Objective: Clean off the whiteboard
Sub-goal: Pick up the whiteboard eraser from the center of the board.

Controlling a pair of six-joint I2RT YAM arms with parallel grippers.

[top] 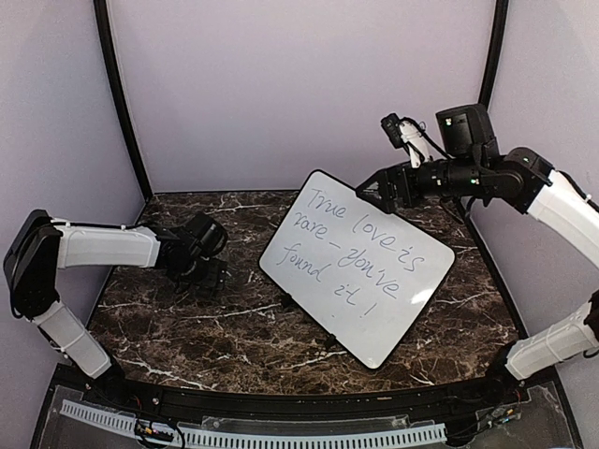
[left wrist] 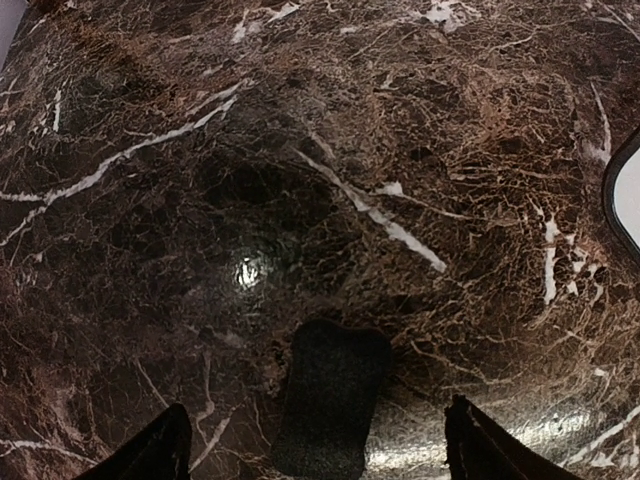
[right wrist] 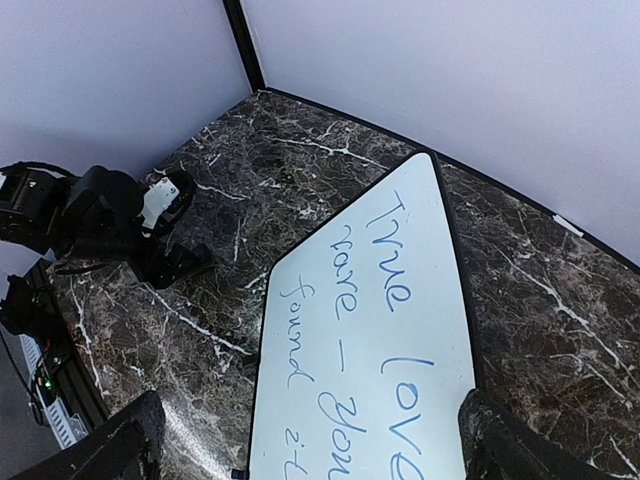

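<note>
The whiteboard (right wrist: 370,340), bearing blue handwriting, sits on the dark marble table (right wrist: 560,290) at lower centre, the left arm (right wrist: 90,215) at centre left.

The left arm (top: 94,248) and right arm (top: 562,210) share smooth white link shells joined by black joint housings. The left gripper (top: 213,273) and right gripper (top: 372,192) are matte black, with dark wedge-shaped fingers (right wrist: 120,445). A black boxy housing (top: 465,126) sits on the right arm's wrist.

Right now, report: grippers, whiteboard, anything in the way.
Left gripper open over dark pad. Right gripper open, empty, at whiteboard far edge. Writing unerased. Nothing on the board.
</note>
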